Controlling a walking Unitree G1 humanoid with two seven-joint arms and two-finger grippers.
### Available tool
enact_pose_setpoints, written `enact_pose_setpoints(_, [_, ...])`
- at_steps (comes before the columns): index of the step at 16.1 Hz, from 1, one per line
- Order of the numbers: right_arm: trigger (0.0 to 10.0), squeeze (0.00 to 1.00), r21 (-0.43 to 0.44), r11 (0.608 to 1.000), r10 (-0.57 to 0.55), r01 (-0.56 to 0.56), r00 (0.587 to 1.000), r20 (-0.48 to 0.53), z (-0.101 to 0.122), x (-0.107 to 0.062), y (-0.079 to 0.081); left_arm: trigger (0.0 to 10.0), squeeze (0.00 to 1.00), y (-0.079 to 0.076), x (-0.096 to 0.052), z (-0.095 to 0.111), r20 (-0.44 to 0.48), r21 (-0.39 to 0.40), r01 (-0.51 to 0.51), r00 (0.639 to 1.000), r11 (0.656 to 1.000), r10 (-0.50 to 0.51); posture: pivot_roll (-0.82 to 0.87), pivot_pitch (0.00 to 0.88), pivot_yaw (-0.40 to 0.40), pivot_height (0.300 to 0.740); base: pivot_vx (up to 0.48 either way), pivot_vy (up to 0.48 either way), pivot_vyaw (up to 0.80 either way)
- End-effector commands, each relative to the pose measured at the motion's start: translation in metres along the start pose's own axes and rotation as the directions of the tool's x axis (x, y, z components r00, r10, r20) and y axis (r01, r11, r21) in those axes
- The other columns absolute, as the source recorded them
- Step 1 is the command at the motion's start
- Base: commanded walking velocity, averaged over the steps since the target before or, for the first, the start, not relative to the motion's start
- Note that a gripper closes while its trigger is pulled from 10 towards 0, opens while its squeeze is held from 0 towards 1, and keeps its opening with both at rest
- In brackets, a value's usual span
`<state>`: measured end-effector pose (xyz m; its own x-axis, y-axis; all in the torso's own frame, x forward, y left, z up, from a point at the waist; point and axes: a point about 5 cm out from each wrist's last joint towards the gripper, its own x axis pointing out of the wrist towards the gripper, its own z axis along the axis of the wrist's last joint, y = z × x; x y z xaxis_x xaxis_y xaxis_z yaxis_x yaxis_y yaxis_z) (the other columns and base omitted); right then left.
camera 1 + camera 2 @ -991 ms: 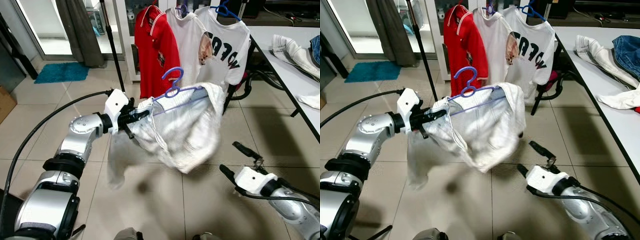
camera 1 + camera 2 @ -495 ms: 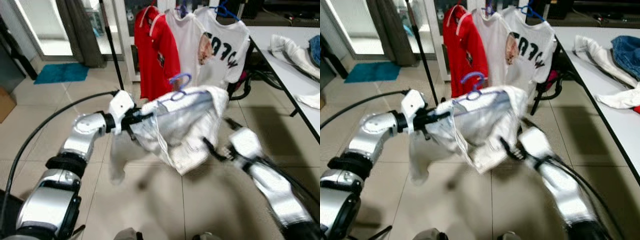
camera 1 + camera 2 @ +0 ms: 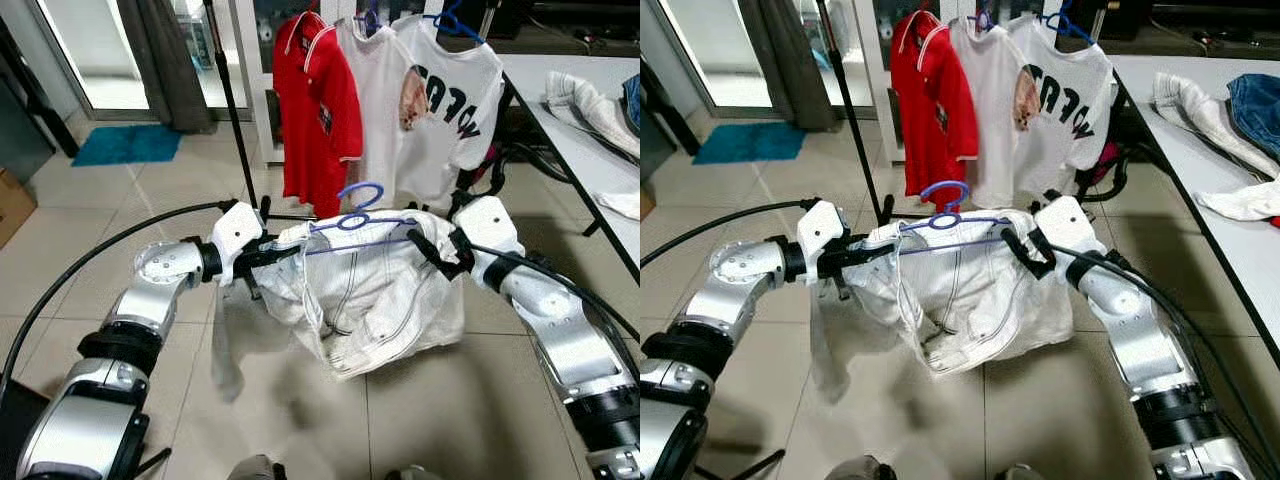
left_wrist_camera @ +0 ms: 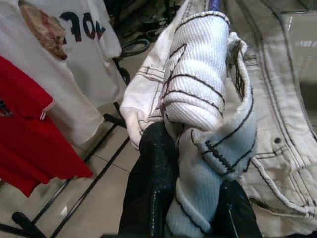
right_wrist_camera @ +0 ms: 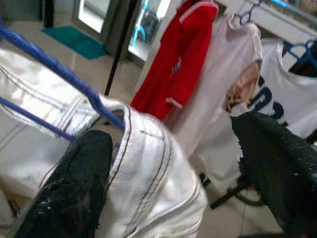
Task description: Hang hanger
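Observation:
A white denim jacket (image 3: 372, 298) hangs on a blue hanger (image 3: 357, 206), held level in front of me. My left gripper (image 3: 268, 253) is shut on the jacket's left shoulder; in the left wrist view its fingers (image 4: 151, 191) pinch the bunched fabric (image 4: 198, 99). At the jacket's right shoulder is my right gripper (image 3: 436, 252). In the right wrist view it stands open, with its fingers (image 5: 74, 183) on either side of the shoulder cloth (image 5: 148, 168) and the blue hanger bar (image 5: 64, 74).
Straight ahead, a clothes rack with a black pole (image 3: 228, 95) carries a red polo (image 3: 318, 105) and two white T-shirts (image 3: 445, 90) on hangers. A table (image 3: 575, 150) with loose clothes runs along the right. Tiled floor lies below, with a teal mat (image 3: 125, 145) at far left.
My right arm rose from low on the right to the jacket's right shoulder. The jacket, tilted and swinging before, now hangs level between both grippers.

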<state>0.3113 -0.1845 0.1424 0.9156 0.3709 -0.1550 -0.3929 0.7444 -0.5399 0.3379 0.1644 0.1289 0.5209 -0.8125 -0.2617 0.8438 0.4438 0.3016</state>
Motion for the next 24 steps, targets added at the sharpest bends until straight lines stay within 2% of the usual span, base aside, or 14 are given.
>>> enact_pose_setpoints(1, [0.0,0.0,0.003,1.0,-0.005,0.005,1.0,-0.011,0.005,0.003,-0.004,0.0,0.0,0.004,-0.001,0.015,0.064,0.059,-0.009,0.998,0.998,0.005,-0.02,0.0,0.042,0.74,0.0,0.0,0.0])
enact_pose_setpoints(4, [0.0,0.0,0.063,0.997,0.048,-0.04,0.991,-0.123,0.0,0.005,0.005,0.0,0.0,0.003,0.0,0.016,0.064,0.063,-0.02,0.998,0.998,0.016,-0.01,0.0,0.037,0.74,0.0,0.0,0.0])
enact_pose_setpoints(7, [0.0,0.0,0.096,0.995,0.007,0.01,0.985,-0.17,-0.003,0.004,0.004,0.0,0.0,0.006,-0.001,0.015,0.054,0.065,-0.033,0.998,0.997,0.029,-0.01,0.0,0.038,0.74,0.0,0.0,0.0])
enact_pose_setpoints(12, [0.0,0.0,0.105,0.994,-0.002,0.022,0.983,-0.186,0.003,0.001,0.002,0.0,0.0,0.006,-0.001,0.012,0.034,0.064,-0.04,0.999,0.997,0.038,-0.02,0.0,0.042,0.74,0.0,0.0,0.0])
enact_pose_setpoints(24, [0.0,0.0,0.157,0.987,0.008,0.028,0.975,-0.22,0.0,0.004,0.0,0.0,0.0,0.003,-0.001,0.01,0.02,0.074,-0.023,1.0,0.997,0.021,-0.02,0.0,0.037,0.74,0.0,0.0,0.0])
